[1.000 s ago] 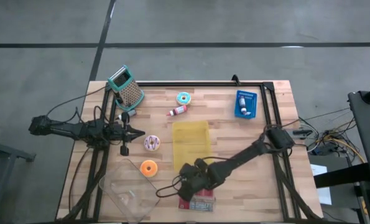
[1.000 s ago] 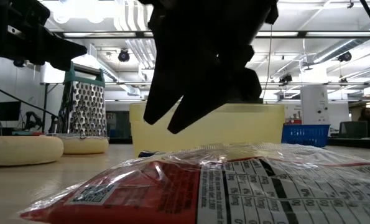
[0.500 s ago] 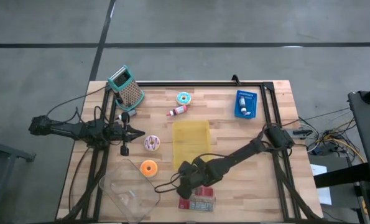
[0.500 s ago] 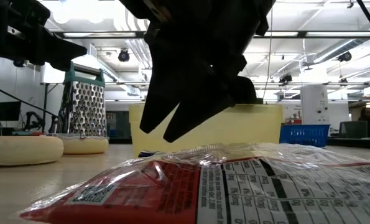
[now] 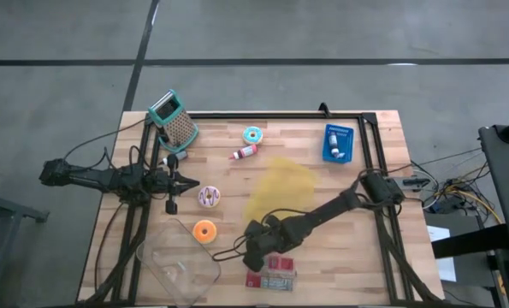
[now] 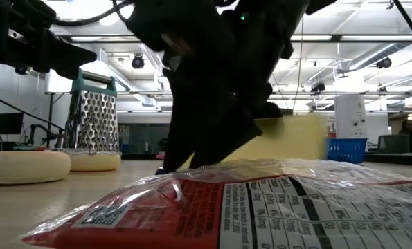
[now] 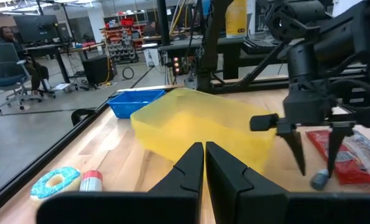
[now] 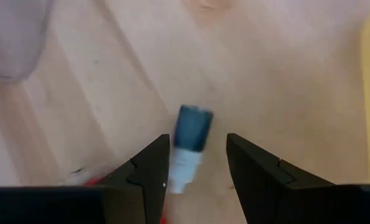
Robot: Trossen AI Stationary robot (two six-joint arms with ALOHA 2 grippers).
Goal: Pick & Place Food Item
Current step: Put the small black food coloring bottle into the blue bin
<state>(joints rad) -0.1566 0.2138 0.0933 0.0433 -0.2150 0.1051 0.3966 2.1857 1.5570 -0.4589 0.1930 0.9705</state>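
While the left gripper (image 5: 175, 181) waits with its fingers together at the table's left edge, just beside the iced doughnut (image 5: 209, 197), the right gripper (image 5: 252, 254) hangs low over the front of the wooden table (image 5: 382, 274), its two dark fingers (image 8: 148, 176) standing apart and holding nothing. Between those fingers, seen from the right wrist, a small blue-capped tube (image 8: 189, 140) lies flat on the wood, nearer one finger than the other; whether it is the food item meant by the task cannot be told. Just in front of the gripper lies a red snack packet (image 5: 271, 275) in clear wrap, which fills the foreground of the low view. Behind the gripper a yellow container (image 5: 281, 186) appears tilted and smeared in the high and low views, which suggests it is loose and easily disturbed by the arm. A clear plastic tub (image 5: 179, 265) at the front left may be the destination, with an orange doughnut (image 5: 204, 231) beside it. Several risks follow: the off-centre tube could be nudged sideways or roll when the fingers close; a low descent could pin the packet's wrap; and the forearm could knock the yellow container further.
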